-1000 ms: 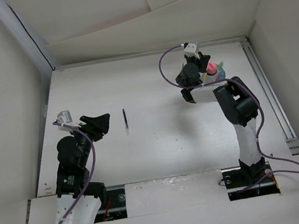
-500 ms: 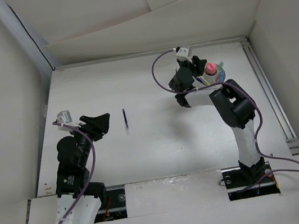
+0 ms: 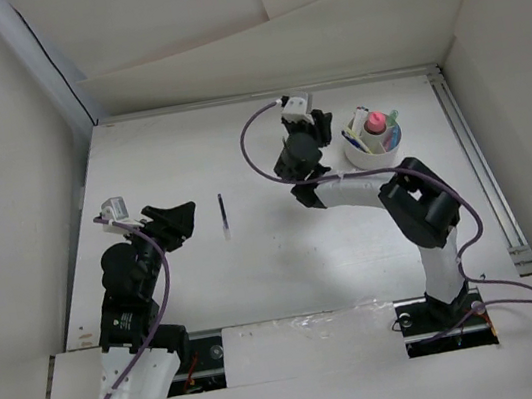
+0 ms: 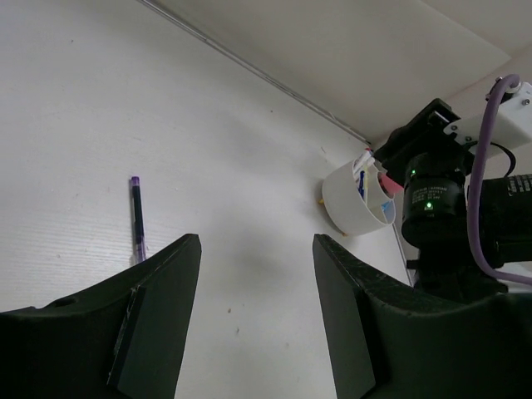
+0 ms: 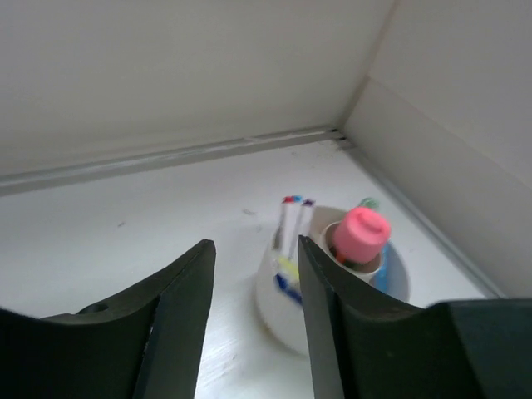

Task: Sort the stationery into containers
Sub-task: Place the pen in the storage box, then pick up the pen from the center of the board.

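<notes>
Well, 2 markers (image 5: 295,229) in cup (image 5: 273,320): yellow-blue label print, unreadable.

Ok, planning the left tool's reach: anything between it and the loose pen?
No, only bare table lies between the left tool and the pen, seen in the top view.

Cup (image 3: 372,154): round, white, upright, far right side of worktop (image 3: 257,272) | contents: pink rounded piece (image 5: 362,233) standing proud of the rim; two white-barrelled markers (image 5: 293,226) upright just beside it | pen (image 4: 137,218): thin, dark blue, purple end, lying flat, well apart from cup
</notes>
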